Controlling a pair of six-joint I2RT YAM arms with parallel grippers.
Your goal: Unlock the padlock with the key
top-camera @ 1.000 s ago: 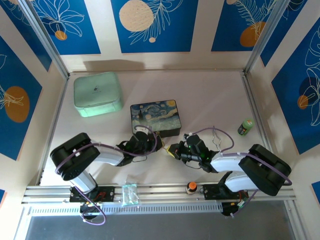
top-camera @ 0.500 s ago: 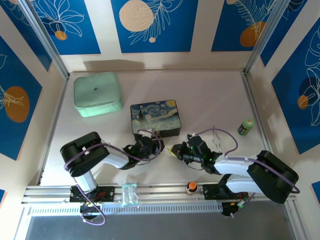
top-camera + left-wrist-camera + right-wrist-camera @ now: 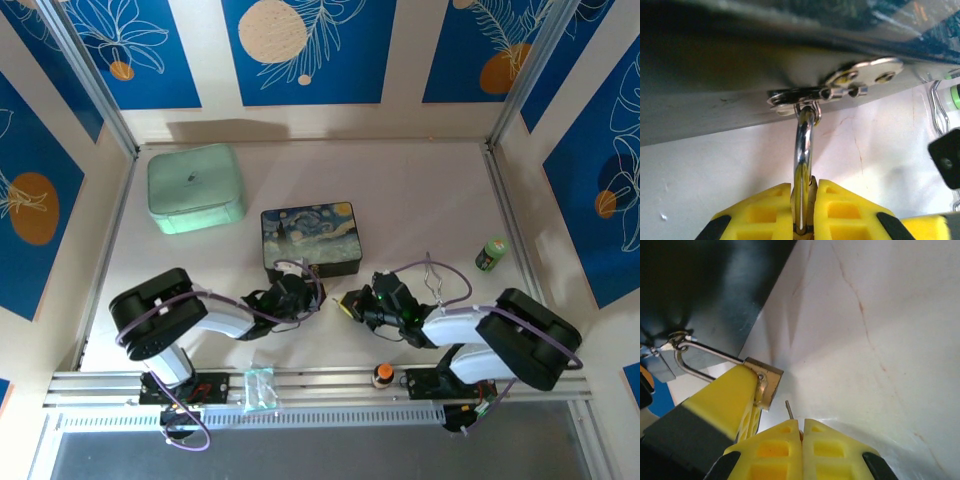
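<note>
The left gripper (image 3: 804, 195) is clamped tight on the padlock (image 3: 803, 145), which hangs from the clasp (image 3: 840, 87) of the box (image 3: 715, 95). The right gripper (image 3: 801, 432) pinches the key (image 3: 788, 409), whose tip sits just at five o'clock of the lock's body.

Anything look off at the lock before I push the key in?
Yes: only a short tip of the key pokes from the right pincer, apart from the padlock held by the left pincer. I cannot tell where the keyhole is.
</note>
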